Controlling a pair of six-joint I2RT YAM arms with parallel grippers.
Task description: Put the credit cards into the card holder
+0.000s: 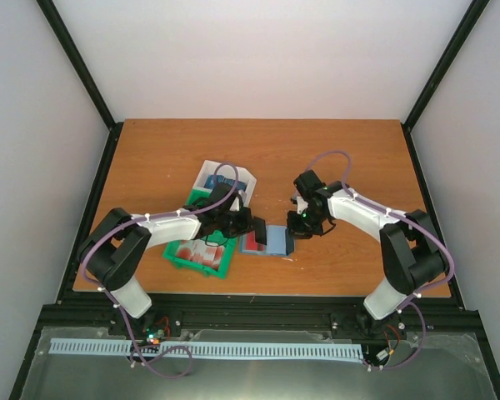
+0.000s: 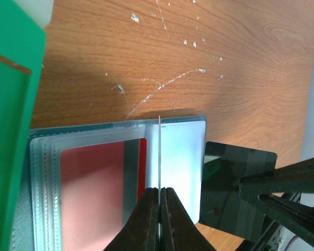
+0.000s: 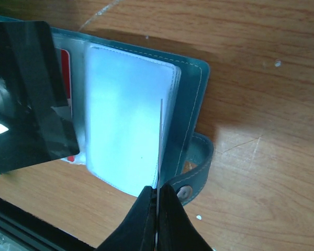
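Observation:
The teal card holder (image 1: pixel 259 247) lies open on the table between both arms, its clear sleeves (image 2: pixel 180 151) facing up. One sleeve holds a red credit card (image 2: pixel 99 193). My left gripper (image 2: pixel 160 191) is shut on a dark credit card (image 3: pixel 26 94), which stands upright over the holder's left half. Over the right half, my right gripper (image 3: pixel 158 191) is shut on another dark card (image 2: pixel 235 188), also upright. Each held card shows only as a thin edge in its own wrist view. The holder's teal cover (image 3: pixel 191 104) and snap strap (image 3: pixel 199 172) lie on the wood.
A green bin (image 1: pixel 177 256) with red cards inside sits left of the holder, under my left arm. Behind it stands a white bin (image 1: pixel 207 172). The green bin's wall (image 2: pixel 13 104) fills the left edge of the left wrist view.

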